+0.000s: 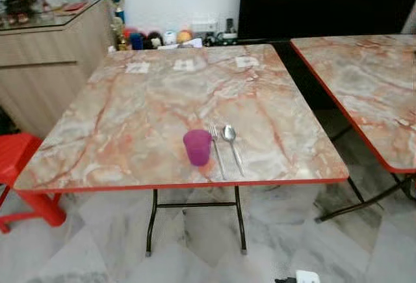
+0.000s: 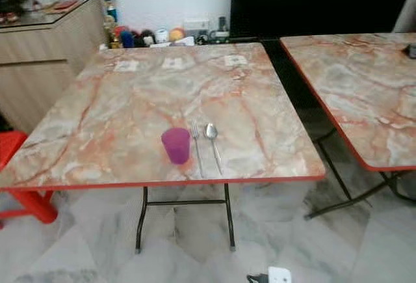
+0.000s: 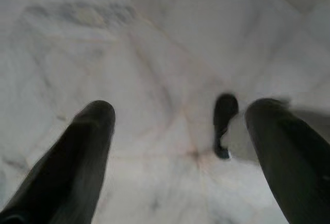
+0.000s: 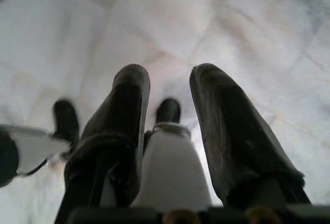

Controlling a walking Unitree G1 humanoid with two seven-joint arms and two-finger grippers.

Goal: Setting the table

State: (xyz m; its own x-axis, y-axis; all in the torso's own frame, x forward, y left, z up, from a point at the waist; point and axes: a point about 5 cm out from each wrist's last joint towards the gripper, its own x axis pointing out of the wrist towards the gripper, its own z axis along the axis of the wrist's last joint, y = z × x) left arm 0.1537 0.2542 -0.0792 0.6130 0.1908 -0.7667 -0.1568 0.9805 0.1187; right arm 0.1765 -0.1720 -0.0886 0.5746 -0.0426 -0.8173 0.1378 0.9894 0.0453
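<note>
On a white marble-tiled floor (image 1: 91, 244): red plastic stool (image 1: 19, 166); folding table (image 1: 130, 101), pink-veined marble-look top, red edging, black legs. Near its front edge: translucent purple cup (image 1: 197, 147), then steel fork (image 1: 217, 151) and spoon (image 1: 231, 145) side by side. Second matching table (image 1: 364, 81) to the right. Left gripper (image 3: 178, 131) spread wide, empty, above floor; right gripper (image 4: 170, 87) narrowly parted, empty.

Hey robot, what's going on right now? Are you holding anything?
Left gripper open, empty, over floor. Right gripper open, empty, over floor. Purple cup, fork, spoon side by side near table front edge. Nothing blocking.
</note>
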